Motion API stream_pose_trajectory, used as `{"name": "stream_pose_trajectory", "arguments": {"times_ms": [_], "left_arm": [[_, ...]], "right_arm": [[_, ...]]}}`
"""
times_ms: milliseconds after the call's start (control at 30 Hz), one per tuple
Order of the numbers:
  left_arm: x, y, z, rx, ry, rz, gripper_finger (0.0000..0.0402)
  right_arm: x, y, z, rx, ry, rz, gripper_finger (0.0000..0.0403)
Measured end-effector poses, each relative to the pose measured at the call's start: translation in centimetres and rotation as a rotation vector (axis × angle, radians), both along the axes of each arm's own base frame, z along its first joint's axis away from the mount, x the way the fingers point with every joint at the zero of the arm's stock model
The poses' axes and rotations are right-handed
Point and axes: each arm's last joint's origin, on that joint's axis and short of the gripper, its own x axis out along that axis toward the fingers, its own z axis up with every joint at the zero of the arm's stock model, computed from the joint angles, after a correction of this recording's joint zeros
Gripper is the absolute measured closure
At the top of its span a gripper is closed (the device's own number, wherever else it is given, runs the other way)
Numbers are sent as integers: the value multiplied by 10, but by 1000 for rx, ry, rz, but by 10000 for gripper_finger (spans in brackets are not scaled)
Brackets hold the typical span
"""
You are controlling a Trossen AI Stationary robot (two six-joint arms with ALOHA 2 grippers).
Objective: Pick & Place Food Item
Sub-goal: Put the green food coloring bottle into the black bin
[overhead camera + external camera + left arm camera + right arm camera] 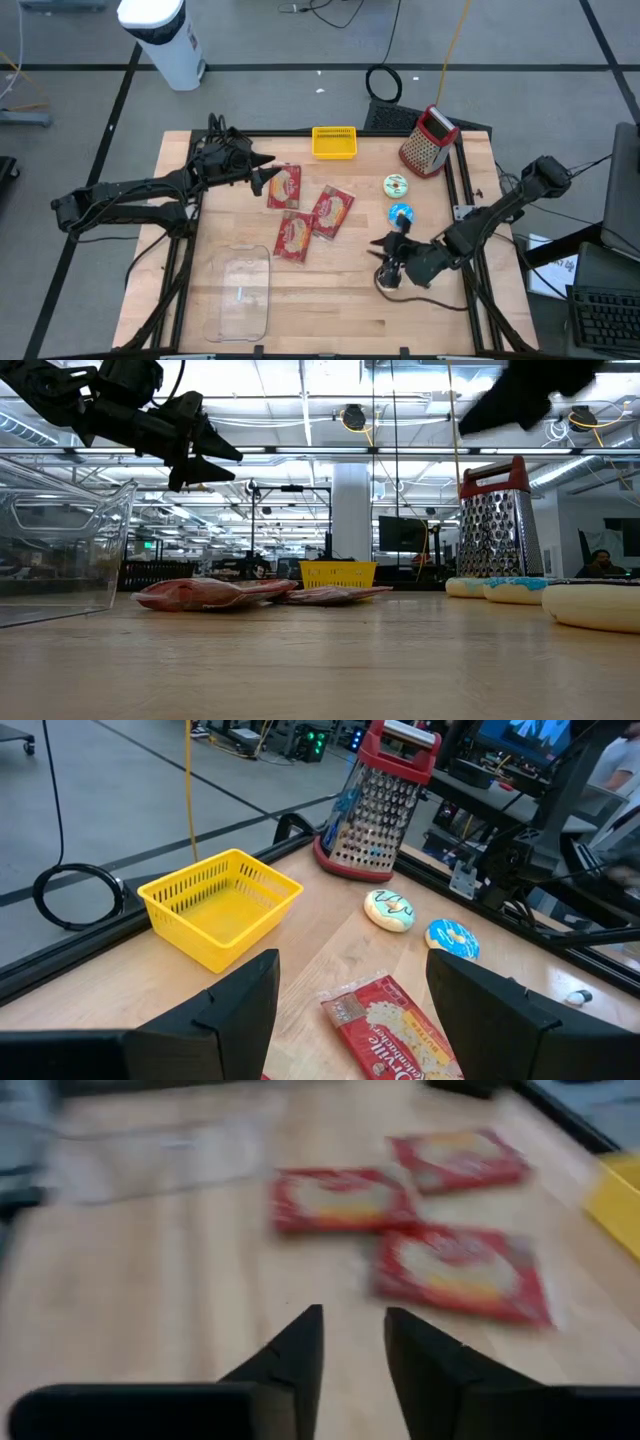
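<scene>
Packets, three red, are lying mid-frame on table; left gripper is hovering released over upper-left packet; right gripper, lower right, is standing slightly parted, grasping nothing.

I see three flat red snack packets lying clustered mid-table, two touching. Near the right edge sit a green-iced donut, a blue-iced donut and a dark-iced one.
</scene>
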Motion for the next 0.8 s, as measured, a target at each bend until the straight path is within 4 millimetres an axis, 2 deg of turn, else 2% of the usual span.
{"name": "stream_pose_trajectory", "arguments": {"times_ms": [100, 167, 233, 367, 467, 533, 600, 700, 800], "left_arm": [[0, 0, 0, 0, 0, 0, 146], [0, 0, 0, 0, 0, 0, 146], [0, 0, 0, 0, 1, -1, 146], [0, 0, 0, 2, 1, 0, 146], [0, 0, 0, 3, 2, -1, 146], [0, 0, 0, 3, 1, -1, 146], [0, 0, 0, 3, 2, -1, 146], [0, 0, 0, 3, 1, -1, 146], [0, 0, 0, 4, 0, -1, 146]], "right_arm": [[16, 12, 30, 13, 38, 90, 265], [24, 22, 39, 7, 99, 133, 240], [29, 33, 40, 11, 194, 167, 217], [21, 43, 17, 81, 552, 109, 179], [2, 38, 1, 150, 851, -59, 164], [-14, 39, -6, 160, 987, -196, 161], [-24, 45, -14, 175, 1036, -266, 161], [-34, 57, -29, 223, 983, -251, 164], [-42, 60, -46, 259, 954, -256, 165]]}}
